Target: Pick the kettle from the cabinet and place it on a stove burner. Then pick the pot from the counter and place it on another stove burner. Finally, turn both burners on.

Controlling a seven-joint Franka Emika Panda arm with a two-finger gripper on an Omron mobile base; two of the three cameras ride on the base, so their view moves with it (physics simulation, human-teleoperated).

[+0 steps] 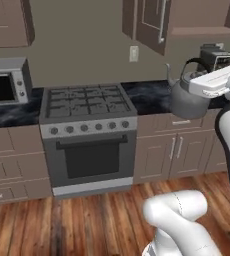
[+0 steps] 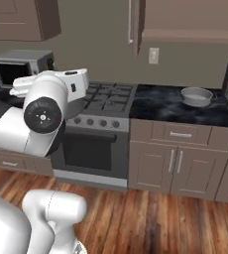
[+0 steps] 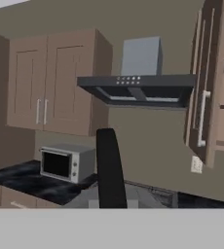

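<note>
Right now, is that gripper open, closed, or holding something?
Gripper: closed on the kettle's black handle, holding it in the air beside the stove.

Kitchen interior, seen from the floor in front of the range.
Olive-grey wall [image 1: 82, 45] with a white socket [image 1: 133, 53]; plank wood floor [image 1: 62, 225]; silver microwave [image 1: 7, 80] at left; dark range hood [image 3: 136, 90] beneath a grey chimney.

We see the grey gas range with dark grates [image 1: 88, 107] from both base views; beyond the jaws, our hand view faces a grey microwave [image 3: 65, 164].
</note>
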